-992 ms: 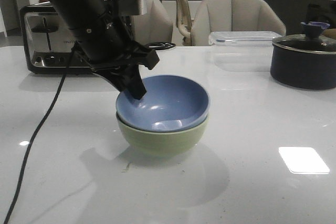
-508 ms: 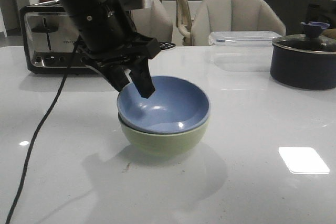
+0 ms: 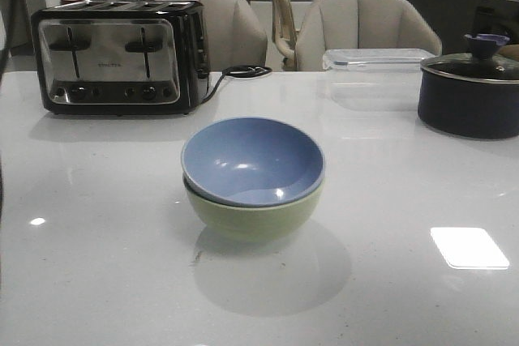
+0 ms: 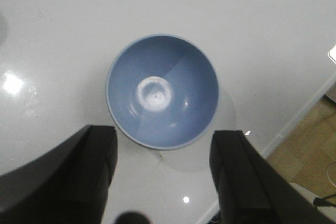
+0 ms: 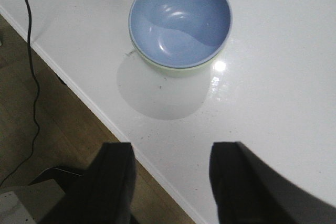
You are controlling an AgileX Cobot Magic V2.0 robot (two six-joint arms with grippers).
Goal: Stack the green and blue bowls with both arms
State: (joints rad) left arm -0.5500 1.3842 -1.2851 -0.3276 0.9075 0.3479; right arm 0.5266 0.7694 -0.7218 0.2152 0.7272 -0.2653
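Two bowls stacked mid-surface: blue bowl (image 3: 253, 160) nested inside green bowl (image 3: 253, 215), sitting on the white surface (image 3: 405, 297) in front of the toaster (image 3: 117, 56), with the dark lidded pot (image 3: 470, 91) and clear container (image 3: 375, 61) well apart to the right. Left tool (image 4: 163, 174) hangs high up and to the left of the stack, fingers apart, gripping nothing. Right tool (image 5: 170, 182) is over the surface's edge, off to the side of the bowls, fingers also spread and empty.
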